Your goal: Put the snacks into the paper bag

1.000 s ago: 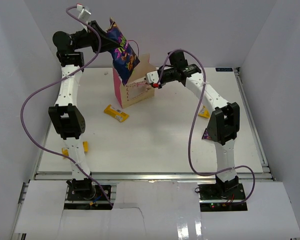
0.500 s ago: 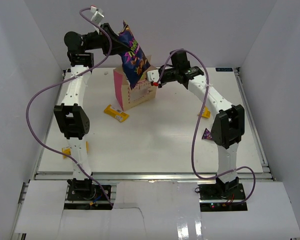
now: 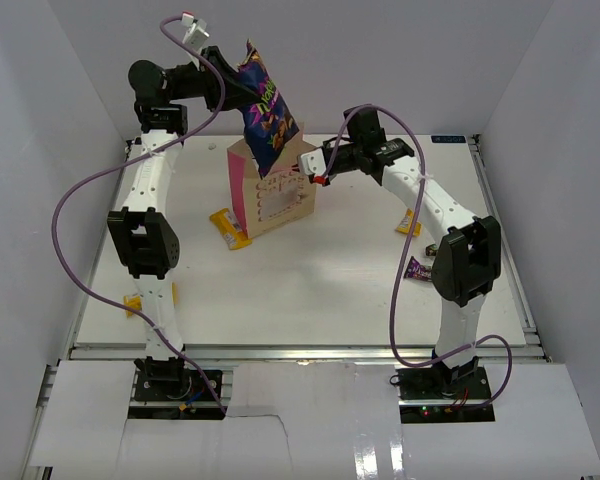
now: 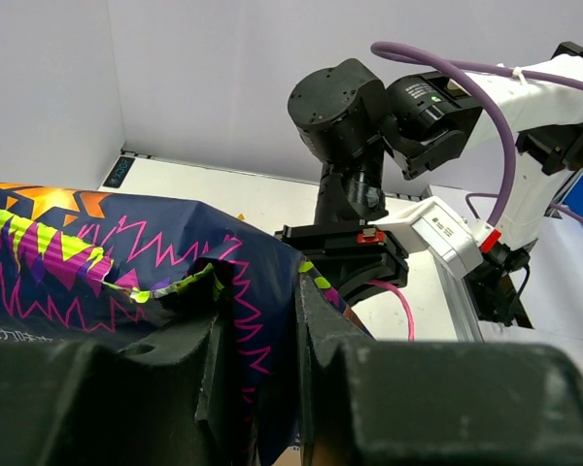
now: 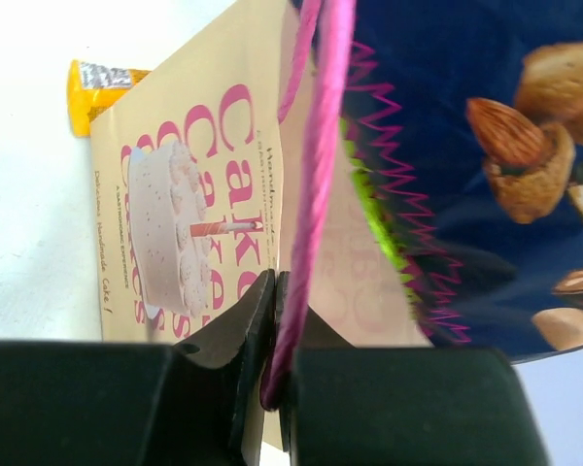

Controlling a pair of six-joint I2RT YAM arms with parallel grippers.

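left pincer (image 4: 257,325) clamps chip bag (image 3: 268,115) | right pincer (image 5: 275,291) newly pinching pink handle (image 5: 316,175) | paper bag (image 3: 277,200) pulled upright

My left arm (image 3: 145,188) and right arm (image 3: 423,197) wear smooth white shells, broken by bulky black joint housings (image 3: 138,242). A purple cable (image 4: 413,50) loops loose along each one, running from the black bases (image 3: 165,381) far behind up toward my fingers. The left fingers (image 4: 107,403) and right fingers (image 5: 418,408) are matte black blocks with wedge-shaped tips. Just behind the right fingers sits a white box (image 4: 437,233) with a red tab (image 4: 491,240), then a round black motor (image 4: 335,97)
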